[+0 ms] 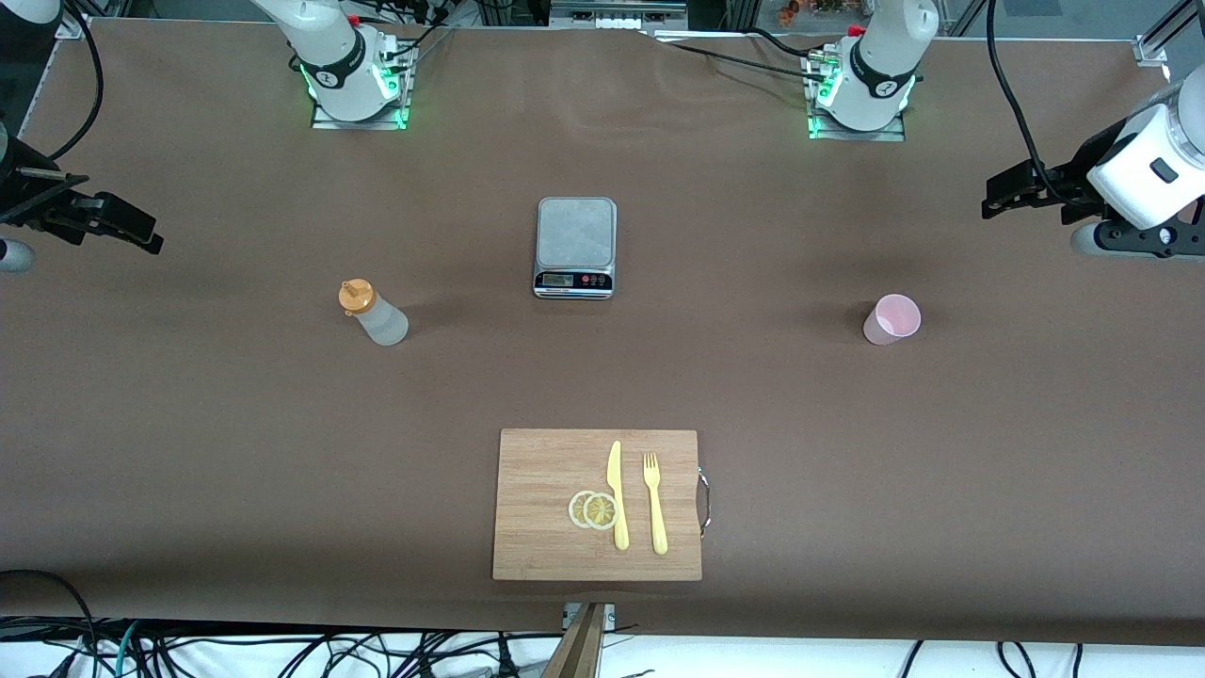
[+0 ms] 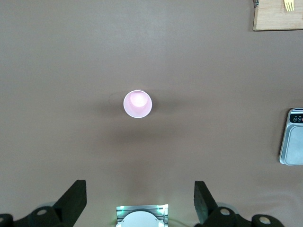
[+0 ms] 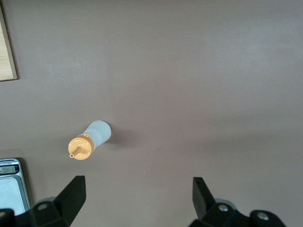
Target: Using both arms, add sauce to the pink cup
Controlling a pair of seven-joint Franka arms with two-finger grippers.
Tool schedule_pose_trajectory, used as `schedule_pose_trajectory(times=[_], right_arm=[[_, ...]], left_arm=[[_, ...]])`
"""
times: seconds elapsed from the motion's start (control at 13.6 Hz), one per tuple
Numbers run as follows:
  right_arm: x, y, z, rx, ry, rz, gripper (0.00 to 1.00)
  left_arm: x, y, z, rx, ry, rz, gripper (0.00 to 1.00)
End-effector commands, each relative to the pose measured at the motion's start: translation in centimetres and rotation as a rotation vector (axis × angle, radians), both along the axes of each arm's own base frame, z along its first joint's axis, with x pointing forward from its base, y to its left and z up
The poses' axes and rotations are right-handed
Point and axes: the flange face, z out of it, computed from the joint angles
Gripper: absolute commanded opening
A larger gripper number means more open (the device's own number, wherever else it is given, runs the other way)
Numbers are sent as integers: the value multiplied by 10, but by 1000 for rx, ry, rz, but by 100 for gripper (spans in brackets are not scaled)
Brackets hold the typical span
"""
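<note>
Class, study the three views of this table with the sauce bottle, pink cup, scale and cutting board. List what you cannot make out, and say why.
- Scale display: digits too small, front view.
- Sauce bottle: fill level unclear through its cloudy wall.
- Pink cup: contents uncertain, its inside glares in the left wrist view.
- Cutting board: cut off by the frame edge in both wrist views.
- Right gripper and left gripper: arms cut off by the front view's edges.

Scale (image 1: 575, 247) mid-table; cutting board (image 1: 546, 537) with knife (image 1: 617, 494), fork (image 1: 655, 503), 2 lemon slices (image 1: 593, 509).
</note>
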Motion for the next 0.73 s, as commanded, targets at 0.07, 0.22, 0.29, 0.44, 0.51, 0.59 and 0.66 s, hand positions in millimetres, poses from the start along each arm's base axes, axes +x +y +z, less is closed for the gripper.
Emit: schedule_pose_trajectory(times=[0.07, 0.22, 0.29, 0.44, 0.51, 0.59, 0.66], right_arm=[[-5, 3, 3, 15, 3, -9, 100], [-5, 3, 4, 15, 2, -8, 100], [-5, 3, 4, 15, 2, -8, 100], [-5, 3, 4, 15, 2, -8, 100], [-5, 3, 3, 15, 3, -8, 100], [-5, 3, 3, 15, 3, -6, 100], [-5, 3, 3, 15, 3, -6, 100]], left_arm=[[5, 5, -8, 22, 16, 4, 100], [10, 5, 1, 22, -4, 5, 100], [13, 5, -2, 22, 0, 5, 100], [13, 5, -2, 22, -1, 7, 100], [13, 4, -2, 21, -1, 4, 100], [13, 3, -2, 20, -1, 4, 100], [13, 5, -2, 20, -1, 7, 100]])
